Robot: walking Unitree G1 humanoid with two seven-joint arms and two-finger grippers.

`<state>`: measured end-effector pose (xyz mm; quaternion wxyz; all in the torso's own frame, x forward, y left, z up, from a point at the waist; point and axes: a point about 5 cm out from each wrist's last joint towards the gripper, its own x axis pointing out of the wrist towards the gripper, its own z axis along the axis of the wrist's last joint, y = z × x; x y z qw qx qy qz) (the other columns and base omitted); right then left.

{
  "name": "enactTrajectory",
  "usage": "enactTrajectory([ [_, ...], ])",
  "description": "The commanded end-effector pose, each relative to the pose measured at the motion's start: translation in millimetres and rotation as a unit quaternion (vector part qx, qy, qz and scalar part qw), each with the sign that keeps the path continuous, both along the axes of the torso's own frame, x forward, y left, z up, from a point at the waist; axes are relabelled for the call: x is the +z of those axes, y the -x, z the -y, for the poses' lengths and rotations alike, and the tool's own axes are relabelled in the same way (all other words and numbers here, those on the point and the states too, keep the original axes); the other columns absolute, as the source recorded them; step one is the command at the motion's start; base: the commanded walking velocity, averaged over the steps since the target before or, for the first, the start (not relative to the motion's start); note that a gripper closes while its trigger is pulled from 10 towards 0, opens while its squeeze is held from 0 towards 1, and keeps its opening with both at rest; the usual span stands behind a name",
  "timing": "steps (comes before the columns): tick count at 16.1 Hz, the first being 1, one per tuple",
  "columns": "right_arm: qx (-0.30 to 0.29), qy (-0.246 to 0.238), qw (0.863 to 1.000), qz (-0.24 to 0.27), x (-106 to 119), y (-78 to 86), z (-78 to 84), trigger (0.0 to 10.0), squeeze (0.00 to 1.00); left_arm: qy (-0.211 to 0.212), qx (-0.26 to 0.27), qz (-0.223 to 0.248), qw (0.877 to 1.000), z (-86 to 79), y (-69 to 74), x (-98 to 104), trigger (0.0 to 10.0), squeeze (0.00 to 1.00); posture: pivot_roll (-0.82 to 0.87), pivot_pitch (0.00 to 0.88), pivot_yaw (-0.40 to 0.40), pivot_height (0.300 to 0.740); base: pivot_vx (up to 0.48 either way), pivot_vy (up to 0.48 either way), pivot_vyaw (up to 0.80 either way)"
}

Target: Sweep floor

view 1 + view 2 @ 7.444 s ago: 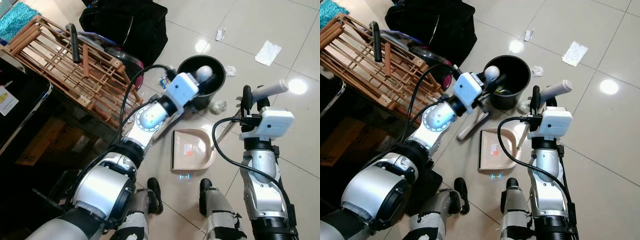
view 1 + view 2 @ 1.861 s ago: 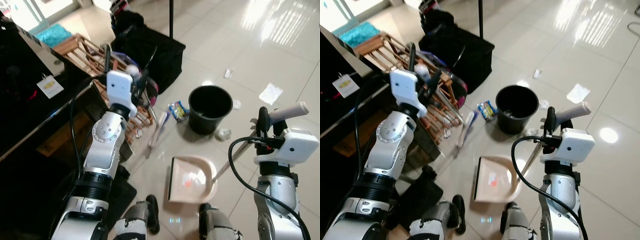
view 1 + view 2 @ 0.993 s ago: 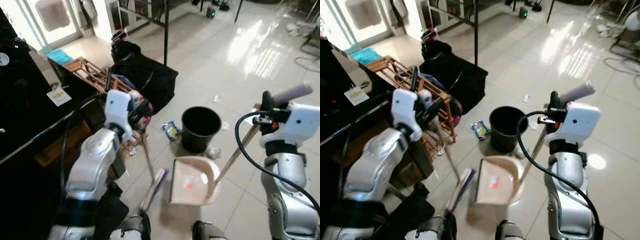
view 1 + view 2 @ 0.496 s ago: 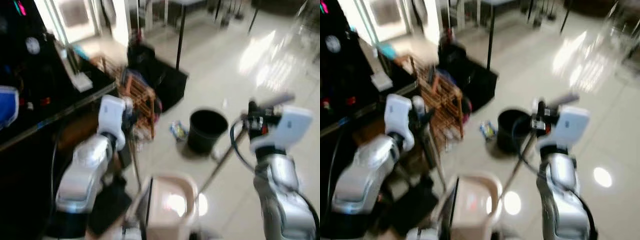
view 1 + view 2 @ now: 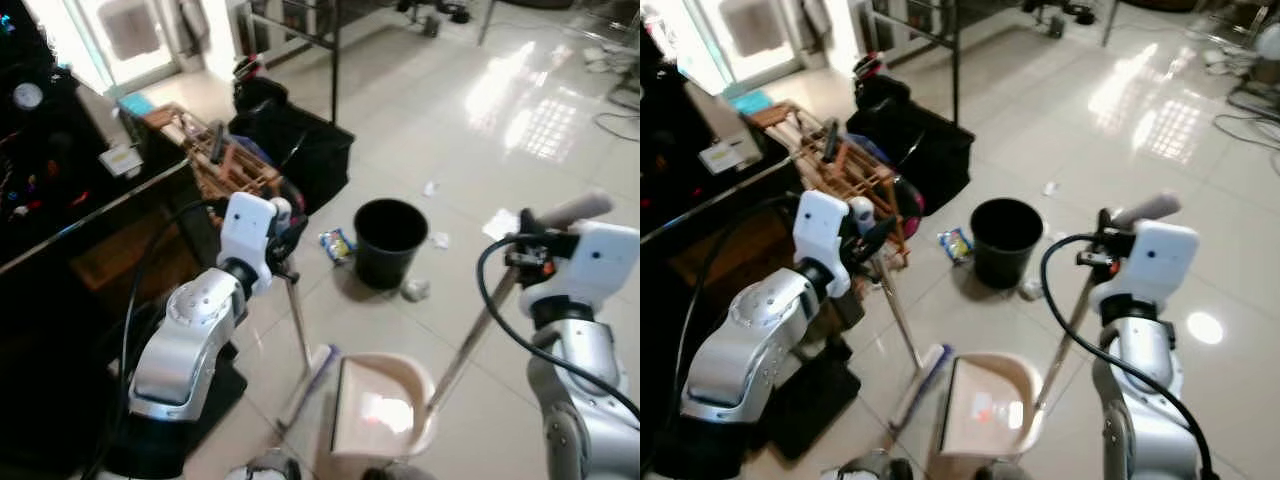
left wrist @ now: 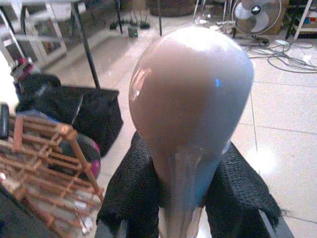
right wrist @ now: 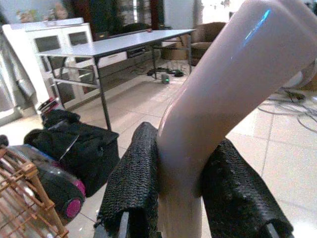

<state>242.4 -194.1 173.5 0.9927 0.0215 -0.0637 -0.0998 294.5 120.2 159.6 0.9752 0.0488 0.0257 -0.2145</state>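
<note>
Left eye view: broom (image 5: pixel 298 335) now upright beside dustpan (image 5: pixel 380 420).

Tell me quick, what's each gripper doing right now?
Left gripper: closed on the broom handle.
Right gripper: closed on the dustpan handle.

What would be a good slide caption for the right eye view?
Left end effector holds the broom, right end effector the dustpan, near the black bin.

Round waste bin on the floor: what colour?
Black; the round waste bin shows best in the left eye view.
</note>
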Motion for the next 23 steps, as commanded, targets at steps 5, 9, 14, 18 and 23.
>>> enactTrajectory([
  [5, -0.029, 0.004, 0.999, 0.021, 13, 4.6, 9.2, 10.0, 0.0, 0.01, -0.007, 0.019, 1.0, 0.5, 1.9, 5, 10.0, 0.0, -0.07, 0.118, 0.048, 0.74, 0.0, 0.0, -0.8],
  [9, -0.016, 0.009, 1.0, 0.017, 14, 1.0, 7.1, 10.0, 0.0, -0.001, 0.001, 0.031, 1.0, -1.6, 0.0, 6, 10.0, 0.0, -0.07, 0.116, 0.046, 0.74, 0.0, 0.0, -0.54],
  [14, 0.041, 0.024, 0.999, 0.004, 11, -4.1, -9.4, 10.0, 0.0, 0.004, 0.018, 0.025, 1.0, -2.4, 0.0, 6, 10.0, 0.0, -0.06, 0.113, 0.029, 0.74, 0.0, -0.384, 0.0],
  [18, 0.049, 0.039, 0.998, 0.014, 14, -8.3, -13.9, 10.0, 0.0, 0.0, 0.029, 0.019, 0.999, -7.1, 4.2, 1, 10.0, 0.0, -0.05, 0.103, 0.012, 0.74, 0.0, -0.48, 0.25],
  [23, 0.061, 0.04, 0.997, 0.016, 16, -12.3, -15.1, 10.0, 0.0, -0.002, 0.05, 0.024, 0.998, -10.8, 5.3, 0, 10.0, 0.0, -0.05, 0.095, -0.026, 0.74, 0.0, -0.384, 0.0],
])
